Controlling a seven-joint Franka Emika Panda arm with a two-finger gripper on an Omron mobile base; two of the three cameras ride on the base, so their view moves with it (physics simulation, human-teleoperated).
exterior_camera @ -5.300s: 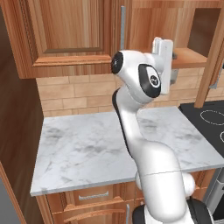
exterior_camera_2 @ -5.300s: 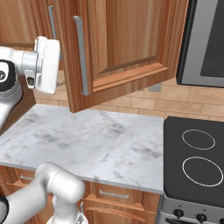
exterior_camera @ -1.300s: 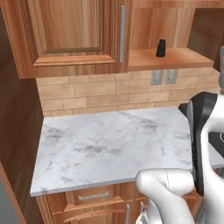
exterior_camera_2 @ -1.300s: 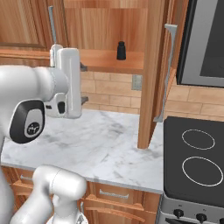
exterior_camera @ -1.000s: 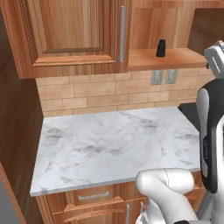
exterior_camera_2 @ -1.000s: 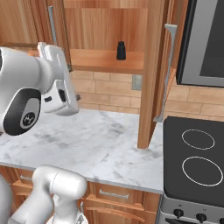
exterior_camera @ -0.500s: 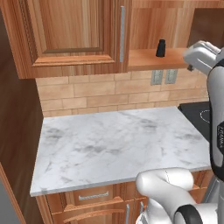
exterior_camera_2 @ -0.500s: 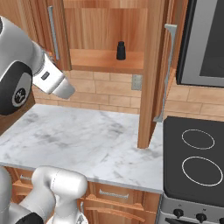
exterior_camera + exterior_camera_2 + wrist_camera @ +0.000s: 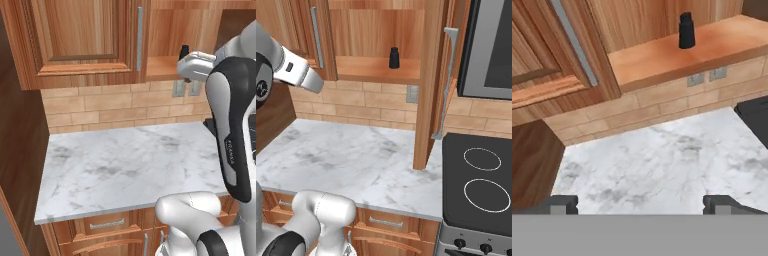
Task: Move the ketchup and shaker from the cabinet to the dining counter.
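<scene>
Above the marble counter (image 9: 356, 155), the arm is raised with the gripper (image 9: 639, 204) held high, fingers wide apart and holding nothing, aimed toward the open cabinet (image 9: 376, 30). The shaker (image 9: 394, 58) stands upright on the shelf (image 9: 677, 57), alone, bare wood on both sides. The cabinet's open door (image 9: 428, 85) juts out on the right.

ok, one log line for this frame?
phase: reach | hand: open, empty, short of cabinet | shaker: upright on shelf | counter: below
</scene>
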